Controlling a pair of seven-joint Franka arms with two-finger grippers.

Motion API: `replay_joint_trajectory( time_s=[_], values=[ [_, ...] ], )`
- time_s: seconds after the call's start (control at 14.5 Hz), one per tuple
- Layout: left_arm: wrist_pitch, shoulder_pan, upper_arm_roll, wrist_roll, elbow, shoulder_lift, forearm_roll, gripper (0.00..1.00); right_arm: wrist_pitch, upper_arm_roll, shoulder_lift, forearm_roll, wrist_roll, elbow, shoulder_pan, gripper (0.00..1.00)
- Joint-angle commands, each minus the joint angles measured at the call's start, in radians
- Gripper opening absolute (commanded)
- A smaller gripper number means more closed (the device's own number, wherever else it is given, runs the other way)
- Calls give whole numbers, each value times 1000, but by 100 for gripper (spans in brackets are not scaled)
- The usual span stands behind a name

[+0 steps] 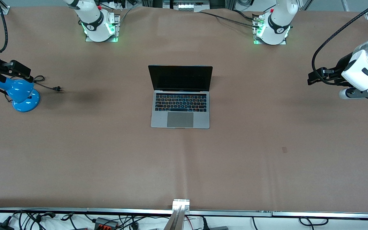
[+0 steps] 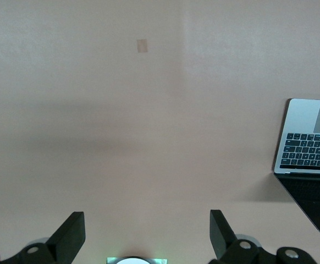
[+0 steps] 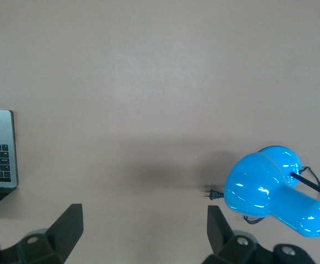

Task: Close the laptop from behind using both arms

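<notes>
Left wrist view gives us the left gripper [image 2: 147, 237] with its two black fingers [image 2: 69, 235] spread wide and nothing between them, hanging over bare tabletop; outward from it, at about three o'clock in that picture, we see a corner of the laptop [image 2: 309, 144]; at about twelve o'clock a small darker patch [image 2: 142, 46] marks the cover.

In the right wrist view the right gripper [image 3: 144, 235] is likewise spread wide and holds nothing; past one finger lies a blue desk lamp [image 3: 274, 190] with a black cord and plug [image 3: 215, 193], and at nine o'clock the laptop's edge shows again.

From the front view we place both arms at the table's ends; the left gripper [image 1: 315, 76] hangs over the left arm's end of the table, the right gripper [image 1: 19, 69] over the lamp [image 1: 22, 94] at the right arm's end, each well apart from the laptop.

The laptop [image 1: 180, 95] stands open at the table's middle, its black screen upright toward the robots' bases, keyboard and grey trackpad nearer the front camera; neither gripper touches it.

The table [image 1: 267, 166] is covered in a plain brown sheet with faint creases; a metal rail [image 1: 107, 210] runs along its near edge; below that, at six o'clock, loose cables and adapters [image 1: 104, 222] lie on a white floor; both bases [image 1: 99, 27] glow green at twelve o'clock.
</notes>
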Motion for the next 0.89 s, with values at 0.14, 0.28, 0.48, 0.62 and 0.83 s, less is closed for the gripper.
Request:
replay_joint_trajectory(
  time_s=[0.14, 0.28, 0.48, 0.62, 0.83],
  values=[
    [22, 18, -2, 19, 1, 0, 1, 100, -4, 2, -20, -4, -3, -7, 1, 100],
    [22, 18, -2, 18, 1, 0, 1, 100, -7, 2, -18, -4, -3, -7, 1, 100],
    [21, 18, -2, 19, 1, 0, 3, 100, -12, 2, -18, -4, -3, -7, 1, 100],
    [16, 18, -2, 19, 2, 0, 3, 100, -12, 2, -18, -6, -3, -5, 2, 68],
    [13, 18, -2, 19, 4, 0, 1, 100, -20, 5, -18, -4, -9, -7, 2, 21]
  ],
)
